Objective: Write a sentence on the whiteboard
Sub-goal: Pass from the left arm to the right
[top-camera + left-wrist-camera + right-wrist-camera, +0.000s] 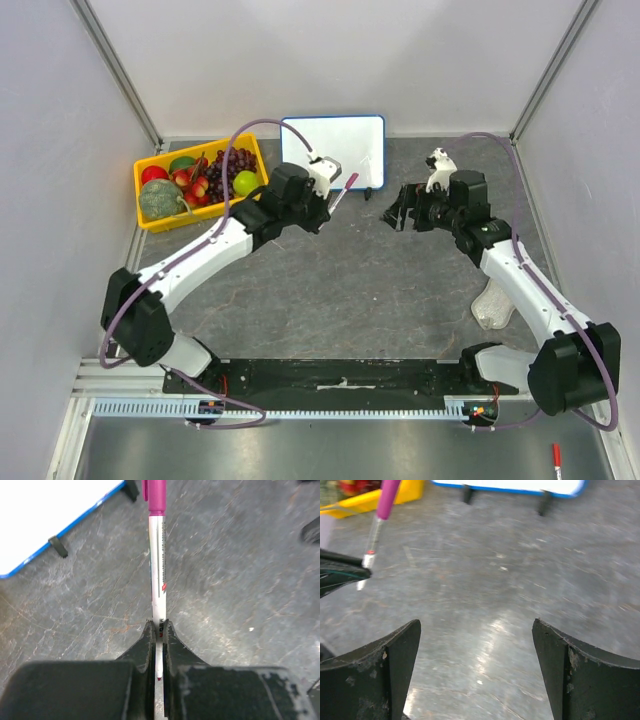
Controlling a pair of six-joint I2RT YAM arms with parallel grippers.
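The whiteboard (333,143), white with a thin blue frame and small black feet, stands upright at the back centre. Its face reads plain white, and no sentence is in view on it. My left gripper (328,207) is just in front of its lower middle part, shut on a white marker (157,570) with a magenta cap. The cap end points up and away toward the board (45,515), and the jaws (159,625) pinch the barrel near its tail. My right gripper (402,216) hovers open over the mat to the right of the marker (381,515), with nothing between its fingers (476,630).
A yellow tray (138,190) holding fruit sits at the back left, beside the board. A translucent plastic object (492,305) lies under the right arm. A red pen (556,458) lies on the near shelf at the right. Grey walls close in three sides.
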